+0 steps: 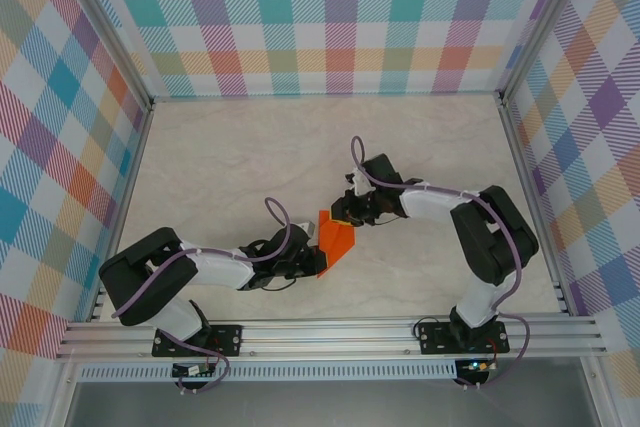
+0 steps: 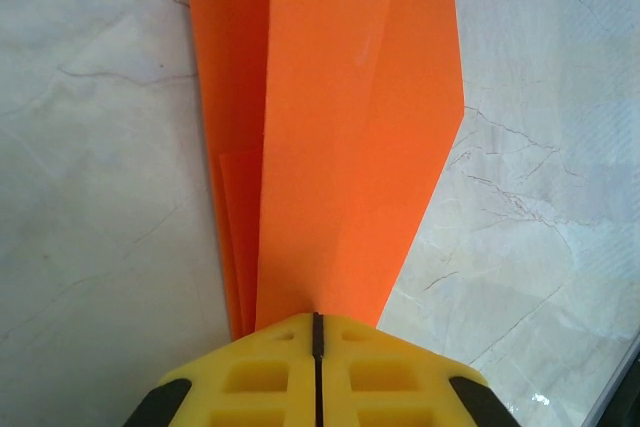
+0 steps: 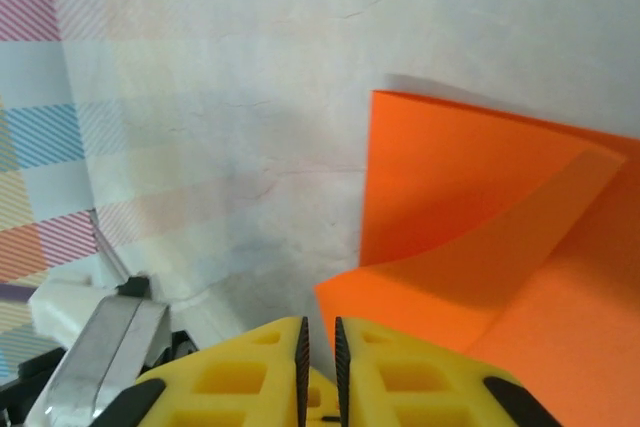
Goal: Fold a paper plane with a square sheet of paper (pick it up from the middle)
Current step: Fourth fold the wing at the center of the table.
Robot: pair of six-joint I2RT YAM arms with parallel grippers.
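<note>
The folded orange paper (image 1: 337,240) sits near the middle of the marble-patterned bench (image 1: 230,157), between the two arms, with the plaid walls (image 1: 330,17) well away on every side. From above, the left end effector (image 1: 318,261) meets the paper's near-left edge. The right end effector (image 1: 345,219) reaches in from the other side to its far edge.

In the left wrist view, the left end effector's yellow fingers (image 2: 260,377) are pressed together with only a hairline seam between them. They are clamped on the narrow end of the paper. From that pinch the paper fans away from the camera in several overlapping layers. A long crease runs up its length, and one angled corner juts out to the right above the bench.

In the right wrist view, the right end effector's yellow fingers (image 3: 400,377) stand almost together, with a thin dark slit between them. A corner of the paper (image 3: 480,197) comes right up to the fingertips. One flap curls upward and another lies lower behind it. I cannot tell whether that corner is actually pinched in the slit or merely touches the tips.
</note>
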